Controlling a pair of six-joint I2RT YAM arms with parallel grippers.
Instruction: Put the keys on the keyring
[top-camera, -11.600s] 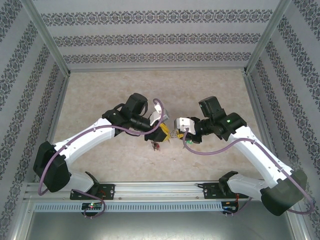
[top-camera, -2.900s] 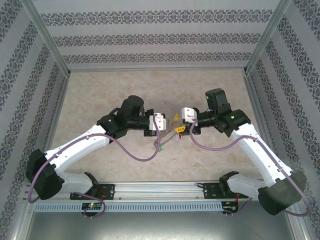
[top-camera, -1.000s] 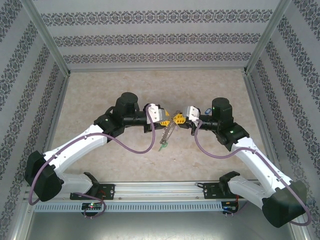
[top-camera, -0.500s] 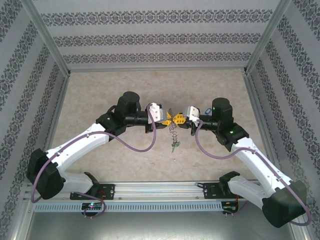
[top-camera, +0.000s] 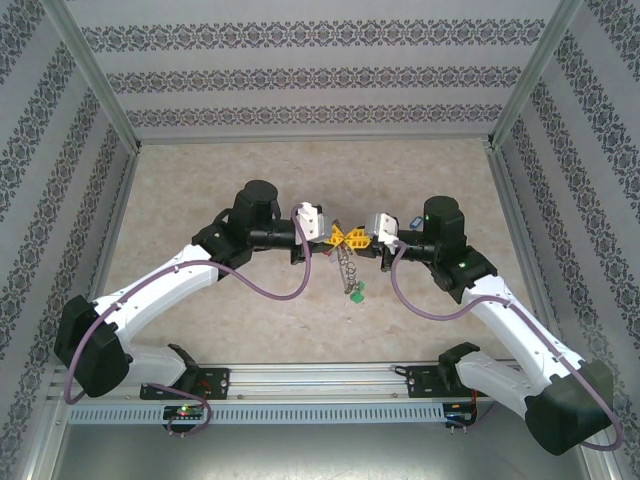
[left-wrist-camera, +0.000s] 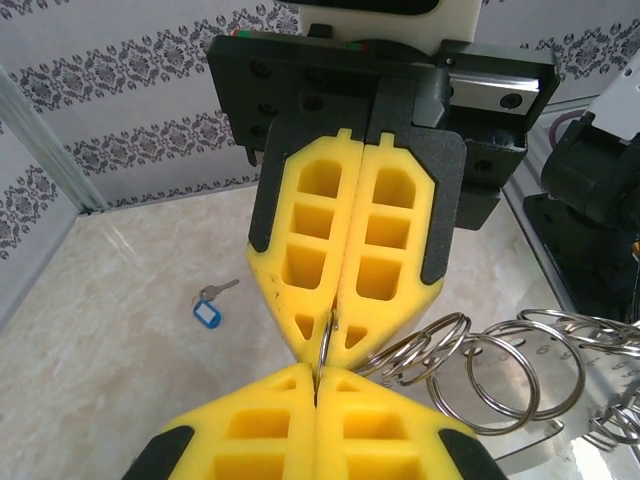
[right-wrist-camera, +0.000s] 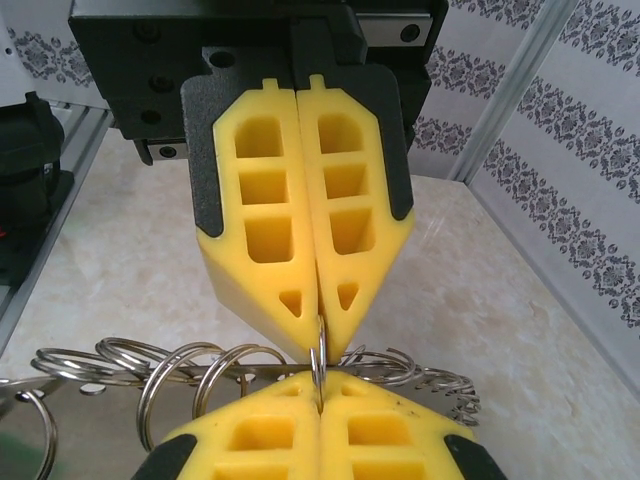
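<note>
Patterned walls (top-camera: 320, 75) closed in a pale marbled worktop (top-camera: 200, 180), and the two tools met tip to tip above its middle. From above, the left arm (top-camera: 170, 285) and the right arm (top-camera: 510, 310) each swung outward from its base and bent back inward. Their forearms were roughly level and the wrists faced one another, so the left tool (top-camera: 336, 238) and the right tool (top-camera: 356, 238) pointed straight at each other. Below the meeting point a string of split rings (top-camera: 346, 265) hung down. It ended in a green-capped key (top-camera: 356, 293), a little to the right tool's side. Whether that key touched the worktop could not be told.

The wrist views gave the grip itself. Each tool had its yellow fingers pressed flat together, and the thin grey wire of the keyring (right-wrist-camera: 318, 358) was nipped edge-on between both pairs, right at the tips. From either wrist, the split rings fanned out sideways just behind the opposing tool's tips.

The left wrist view also took in a blue-capped key (left-wrist-camera: 208, 310) lying flat on the worktop. It was well apart from the tools, beyond the right tool's fingers and off to their left.
</note>
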